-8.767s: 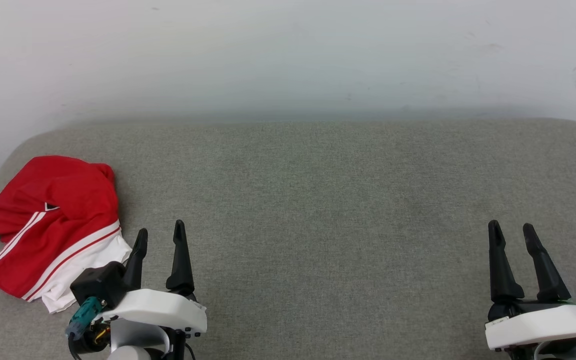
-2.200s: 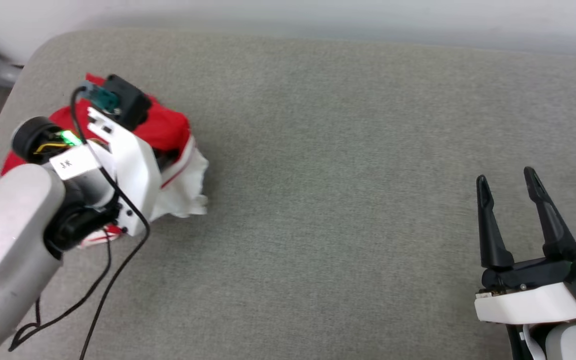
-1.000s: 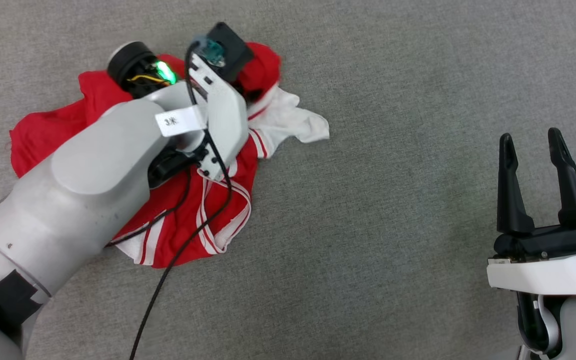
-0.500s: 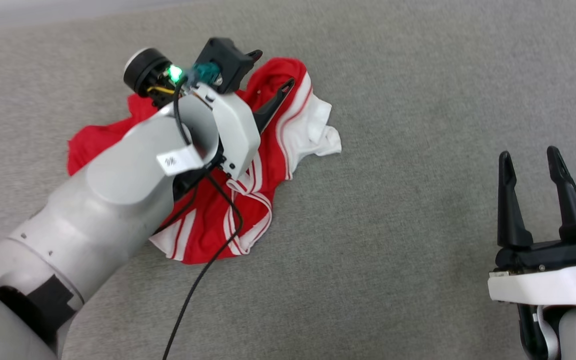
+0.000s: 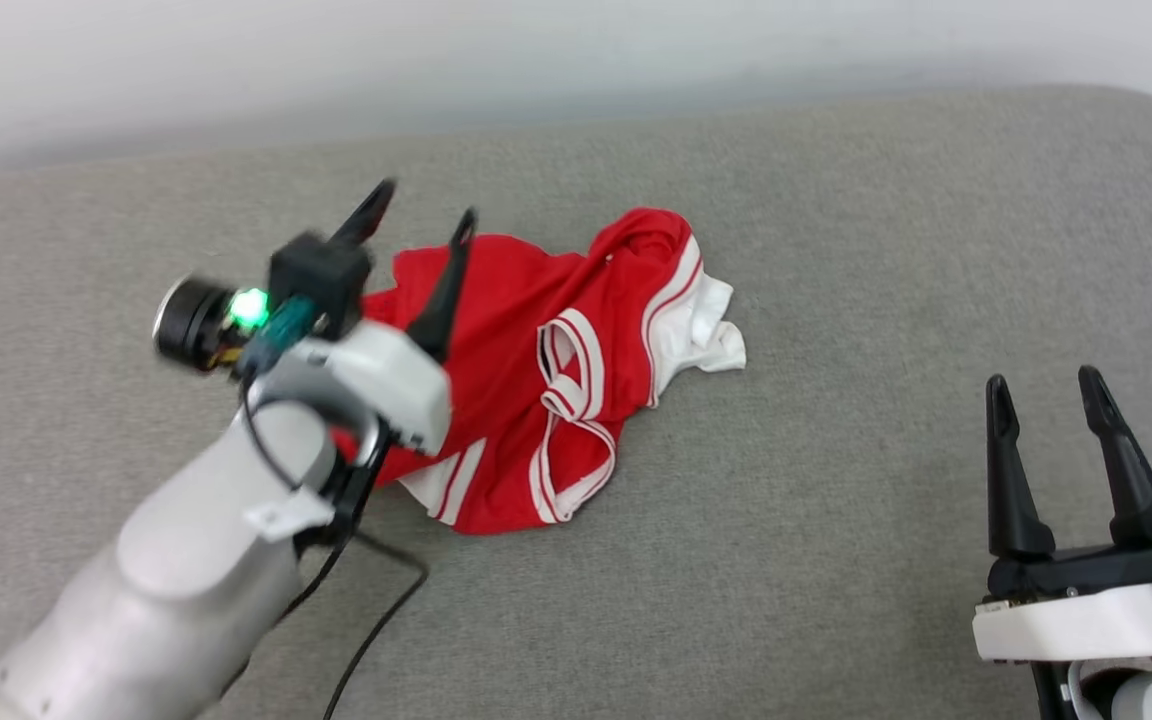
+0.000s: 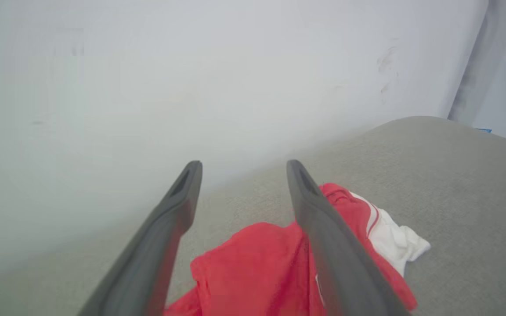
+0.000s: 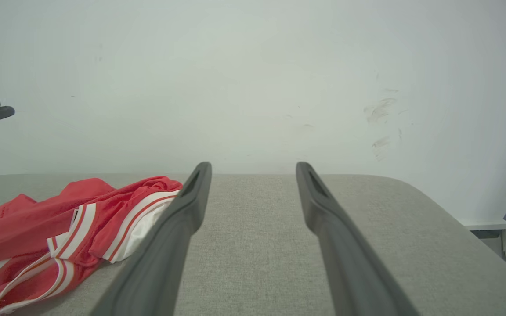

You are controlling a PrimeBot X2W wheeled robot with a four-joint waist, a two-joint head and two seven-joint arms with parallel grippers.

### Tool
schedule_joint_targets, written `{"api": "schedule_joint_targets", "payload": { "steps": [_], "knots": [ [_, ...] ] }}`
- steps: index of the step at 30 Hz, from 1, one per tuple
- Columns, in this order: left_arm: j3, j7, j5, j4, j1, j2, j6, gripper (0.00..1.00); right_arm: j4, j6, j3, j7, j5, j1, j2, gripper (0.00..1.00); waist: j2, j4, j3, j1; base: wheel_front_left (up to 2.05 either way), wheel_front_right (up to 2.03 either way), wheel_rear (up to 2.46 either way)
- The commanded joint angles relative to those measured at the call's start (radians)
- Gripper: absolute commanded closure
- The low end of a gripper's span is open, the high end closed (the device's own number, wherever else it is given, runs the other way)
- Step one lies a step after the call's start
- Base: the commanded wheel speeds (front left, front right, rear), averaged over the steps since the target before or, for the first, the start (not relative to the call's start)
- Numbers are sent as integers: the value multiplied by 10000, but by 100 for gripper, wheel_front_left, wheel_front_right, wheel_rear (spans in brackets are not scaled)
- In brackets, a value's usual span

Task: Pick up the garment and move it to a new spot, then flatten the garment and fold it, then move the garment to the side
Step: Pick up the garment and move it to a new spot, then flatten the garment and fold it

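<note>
As seen from the head, lies crumpled left of middle on the grey cushion (image 5: 836, 250): the garment (image 5: 526, 320), white sleeve to the right. Hangs blurred over its left edge, fingers parted and empty: the left gripper (image 5: 426, 200). Sits at near right, well apart from the cloth, fingers likewise spread: the right gripper (image 5: 1042, 380). From the left wrist, red folds below the parted fingers, unpinched, pale wall (image 6: 191, 66) beyond. From the right wrist, garment at left on the cushion, fingers apart over bare fabric.

Cushion (image 5: 836, 560) open right of garment (image 5: 526, 330); wall (image 5: 536, 50) seemingly close behind
</note>
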Motion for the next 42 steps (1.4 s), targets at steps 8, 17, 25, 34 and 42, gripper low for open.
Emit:
{"api": "schedule_joint_targets", "payload": {
  "steps": [8,17,25,34,42],
  "knots": [
    [2840,-24,1912,-2037,3407,27,1395,0,140,-7,9,-24,-35,550,19,0,0,683,-868,0,0,0,0],
    [5088,-25,3441,-3221,6390,-793,1321,0,425,-7,157,-24,57,969,19,0,0,954,-1487,0,0,0,0],
    [6672,-26,4341,-3386,8203,-1843,524,0,670,-7,269,-24,254,1321,19,0,0,988,-1797,0,0,0,0],
    [7517,-26,5398,-3314,9038,-2811,-450,0,942,-7,322,-24,337,1703,20,0,0,1030,-1961,0,0,0,0],
    [8134,-26,5960,-3116,9307,-3414,-1159,0,1120,-7,314,-24,403,1901,20,0,0,1041,-2024,0,0,0,0]
  ]
}}
